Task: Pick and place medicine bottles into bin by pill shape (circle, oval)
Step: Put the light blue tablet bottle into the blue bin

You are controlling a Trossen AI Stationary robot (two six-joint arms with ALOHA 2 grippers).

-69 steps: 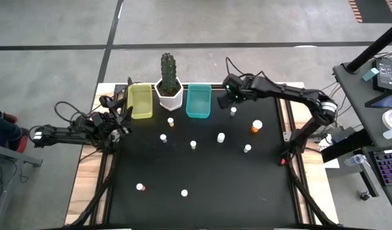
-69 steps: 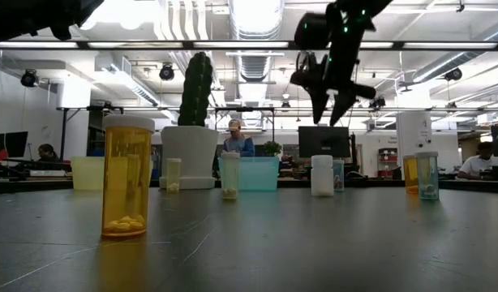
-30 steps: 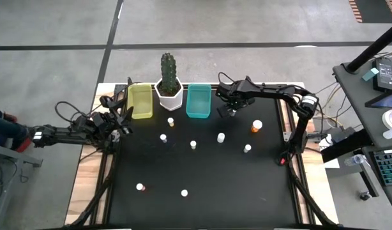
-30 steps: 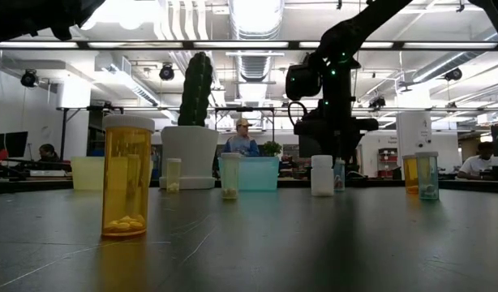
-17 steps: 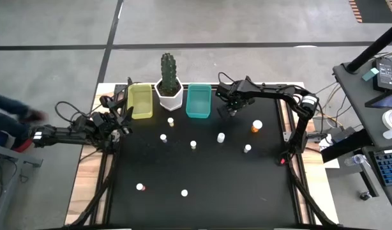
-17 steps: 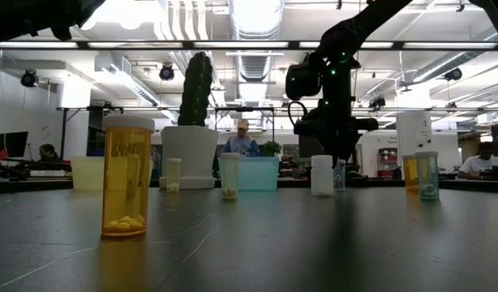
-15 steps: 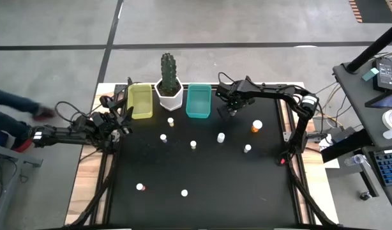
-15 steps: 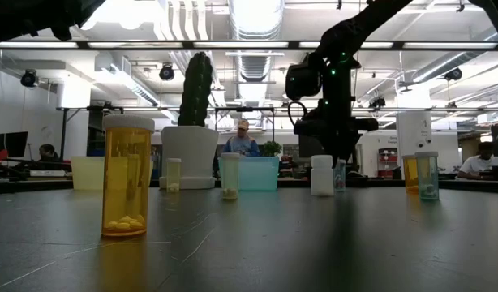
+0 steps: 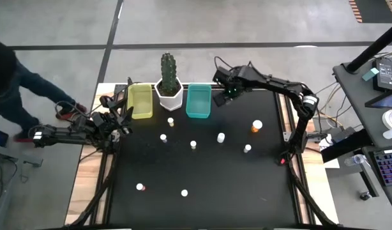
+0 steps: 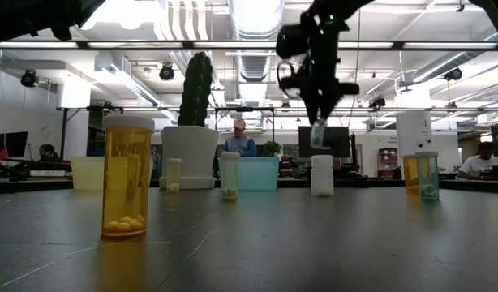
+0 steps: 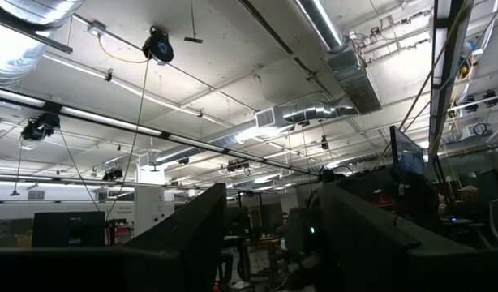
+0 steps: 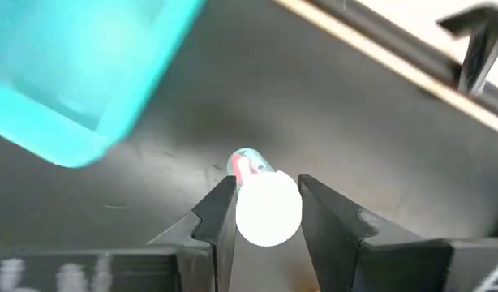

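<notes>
My right gripper [image 9: 228, 94] hangs above the table's far side, just right of the teal bin [image 9: 198, 100], shut on a small clear bottle with a white cap [image 10: 318, 134]. Several more white-capped bottles stand on the black table, among them ones at the middle [image 9: 193, 145], the right [image 9: 247, 148] and the near edge [image 9: 184, 192], plus an orange one [image 9: 256, 126]. The yellow bin [image 9: 140, 101] stands at the far left. My left gripper [image 9: 122, 120] waits open at the table's left edge, beside the yellow bin. My right gripper pinches the bottle's white-capped end [image 12: 268, 208] between its two fingers [image 12: 219, 212]. The fingers come from above, pointing down. The bottle hangs upright below them [image 10: 318, 136], lifted clear of the table.
A white hexagonal pot with a cactus [image 9: 169, 89] stands between the two bins. A large orange bottle [image 10: 126, 177] stands close to the low camera. A person [image 9: 14, 80] walks beside the table's left side. Bare black tabletop lies toward the near edge [image 9: 234, 191].
My right gripper has risen from the table and gone toward the far edge and the teal bin, carrying the small bottle, which is now lifted clear. A person has come into view at the left of the table.
</notes>
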